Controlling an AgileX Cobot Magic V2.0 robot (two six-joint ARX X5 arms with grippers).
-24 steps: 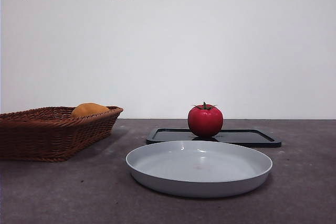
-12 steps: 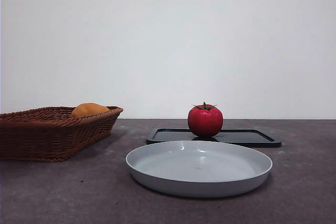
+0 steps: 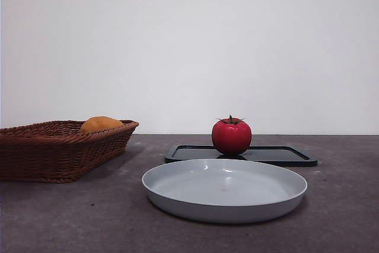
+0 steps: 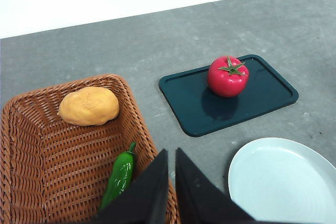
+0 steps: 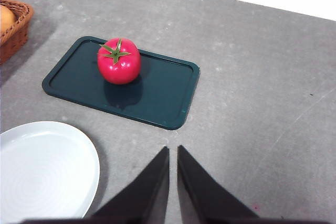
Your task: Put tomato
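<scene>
Two grippers wait high above the counter [image 3: 349,205], both with fingers drawn almost together and holding nothing. The tomato [image 3: 231,136] stands upright on the dark tray [image 3: 284,156], green stem up, behind the grey plate [image 3: 224,190] in the front view. Both wrist views place it near the middle of the tray, which the low front view cannot show. The left gripper [image 4: 171,169] hangs over the near rim of the wicker basket [image 4: 31,156]; its view alone reveals a green pepper [image 4: 119,176] lying in the basket beside the orange fruit [image 4: 88,106], while the front view shows only the fruit's top above the rim. The right gripper [image 5: 173,165] hovers over bare counter, apart from the tray. Only a dark tip shows at the front view's upper left corner.
</scene>
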